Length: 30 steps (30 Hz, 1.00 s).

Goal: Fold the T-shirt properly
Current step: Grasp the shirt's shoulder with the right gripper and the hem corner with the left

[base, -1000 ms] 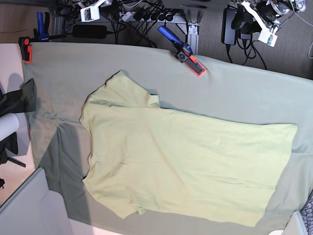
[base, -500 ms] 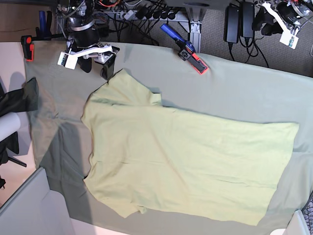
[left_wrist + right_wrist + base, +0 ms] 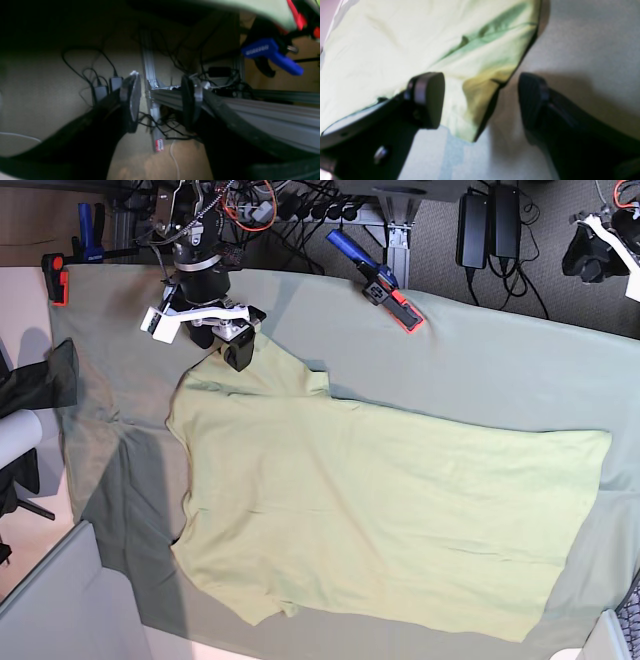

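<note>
A: Where's the T-shirt (image 3: 380,515)?
B: Flat on table (image 3: 500,370), long axis left-right. Right end effector (image 3: 228,340) released, straddling upper sleeve tip.
A: Left end effector (image 3: 160,103)?
B: Released, empty, off-table, far.

White lettering on blue clamp (image 3: 271,55), small red-printed label (image 3: 159,145), both too blurred to read

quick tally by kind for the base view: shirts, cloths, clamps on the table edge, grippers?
Pale yellow-green cotton T-shirt: 1
Large dull grey-green table cloth: 1
Clamps: 2 (both blue-and-red bar clamps)
Grippers: 2 (right gripper over the sleeve, left gripper off the table)
Total: 6
</note>
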Tool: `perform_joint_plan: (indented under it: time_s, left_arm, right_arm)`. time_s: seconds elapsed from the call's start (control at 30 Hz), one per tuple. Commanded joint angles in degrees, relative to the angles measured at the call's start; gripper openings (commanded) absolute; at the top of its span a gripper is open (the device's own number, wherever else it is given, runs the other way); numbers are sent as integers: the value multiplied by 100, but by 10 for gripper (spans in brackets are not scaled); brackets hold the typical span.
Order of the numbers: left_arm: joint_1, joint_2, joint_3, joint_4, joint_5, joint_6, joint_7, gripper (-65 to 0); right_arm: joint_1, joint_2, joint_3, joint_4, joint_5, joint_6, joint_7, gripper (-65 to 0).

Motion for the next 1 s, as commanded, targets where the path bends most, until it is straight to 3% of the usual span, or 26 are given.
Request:
perform_joint_plan:
  time_s: [0.0, 0.1, 0.23, 0.4, 0.57, 0.67, 0.77, 0.97]
  left_arm:
    - [-26, -122, -83, 85, -144, -111, -68, -353]
    - [-389, -282, -203, 85, -144, -111, -35, -353]
    - [-942, -490, -348, 83, -151, -109, -35, -353]
    - [-1668, -603, -343, 11, -144, -107, -15, -353]
    - [-2551, -629, -343, -791, -146, -105, -22, -353]
    - [-3185, -658, -330, -1558, -175, -107, -13, -348]
    - [-3751, -704, -326, -2306, -245, -109, -17, -295]
    - [-4454, -748, -326, -3429, -387, -114, 68, -293]
  right_arm:
    - [20, -13, 4, 44, 20, -2, -68, -204]
    - [48, -61, 0, 42, -20, -2, -79, -252]
    - [46, -136, 0, 42, -17, 0, -90, -450]
    - [76, -133, 0, 44, -20, 2, -83, -637]
    - [57, -133, 0, 42, -476, 24, -96, -650]
    - [59, -133, 0, 42, -511, 24, -94, -650]
    - [59, -136, 0, 42, -511, 24, -92, -650]
    - [66, -136, 0, 44, -509, 24, -87, -650]
